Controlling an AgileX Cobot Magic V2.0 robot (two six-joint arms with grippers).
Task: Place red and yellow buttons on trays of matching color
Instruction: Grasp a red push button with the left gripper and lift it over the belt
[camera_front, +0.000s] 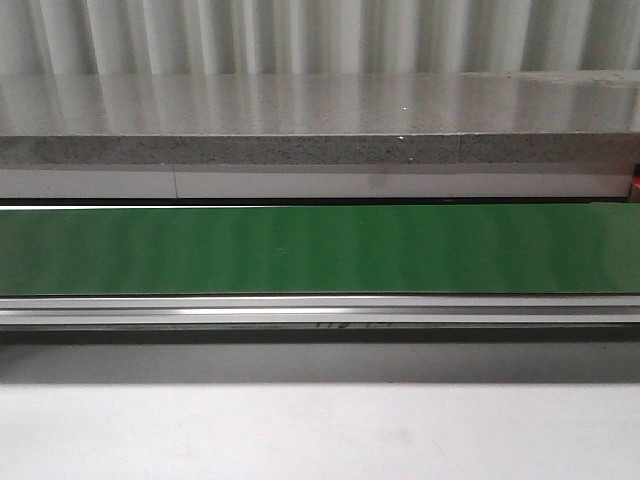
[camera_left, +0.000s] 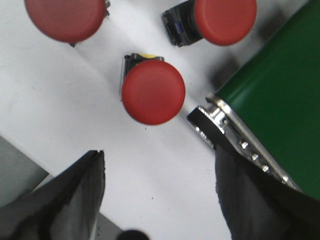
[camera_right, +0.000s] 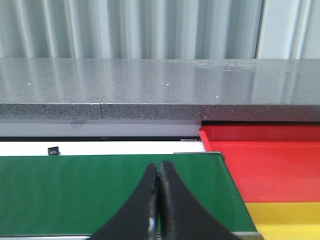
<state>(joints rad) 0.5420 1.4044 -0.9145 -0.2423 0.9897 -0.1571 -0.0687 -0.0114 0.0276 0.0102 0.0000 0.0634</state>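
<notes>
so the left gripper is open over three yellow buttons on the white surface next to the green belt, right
Not quite. The three buttons have red caps, not yellow, as the left wrist view shows. The rest holds: the left gripper is open above them, over the white surface beside the green belt.

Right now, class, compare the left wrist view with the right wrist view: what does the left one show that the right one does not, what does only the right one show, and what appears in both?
Only the left wrist view shows red buttons: one in the middle, one cut off at the picture's edge and a third, all on a white surface, with the left gripper open.

Only the right wrist view shows the red tray, the yellow tray, a grey stone ledge and the right gripper shut.

Both show the green belt.
</notes>
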